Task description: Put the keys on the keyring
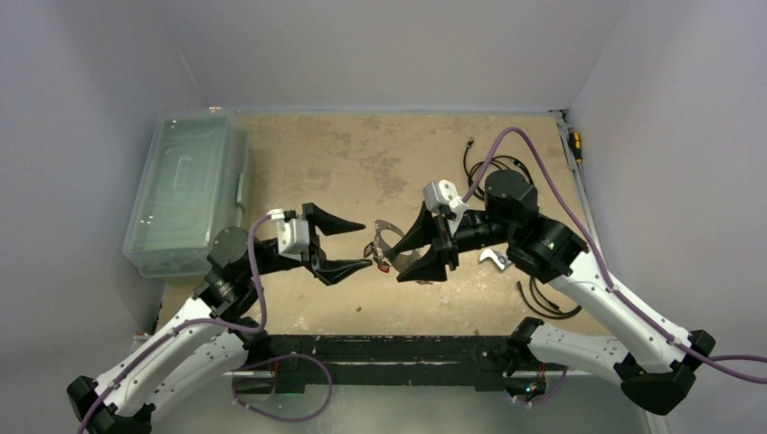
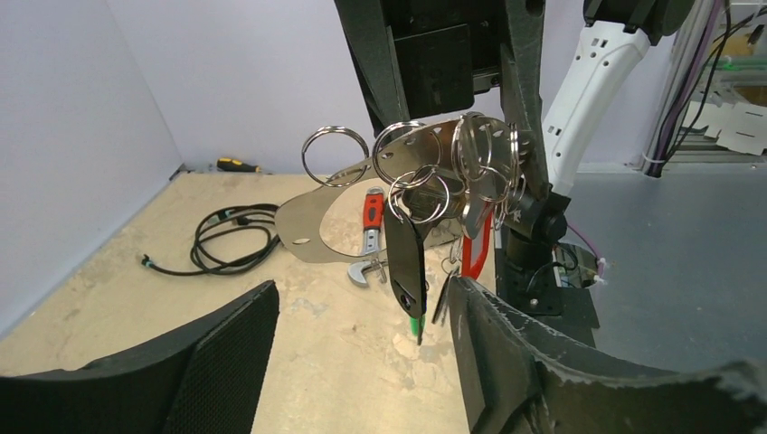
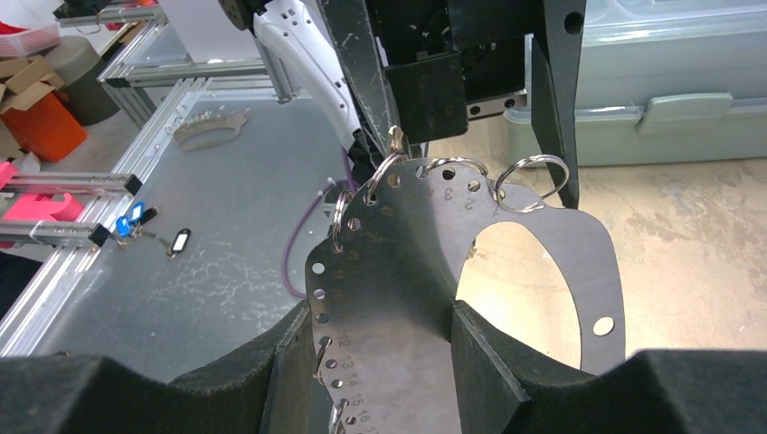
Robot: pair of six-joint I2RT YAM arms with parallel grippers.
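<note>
- While the right gripper squeezes the keyring tight between its fingers, the keyring hangs in the air over the middle of the desk.
- The keyring is a flat silver plate with a big oval hole and a row of little holes along its rim.
- Wire rings sit in some of the little holes.
- The keys hang down from the rings. One has a black head, one is red, and a green tip peeks out below.
- The left gripper faces the keyring, just beside the keys. Its fingers are spread apart and hold nothing.
- A wrench lies on the desk beside the right arm.
- A black cable lies near the far right corner.
- A clear box stands at the left edge.
</note>
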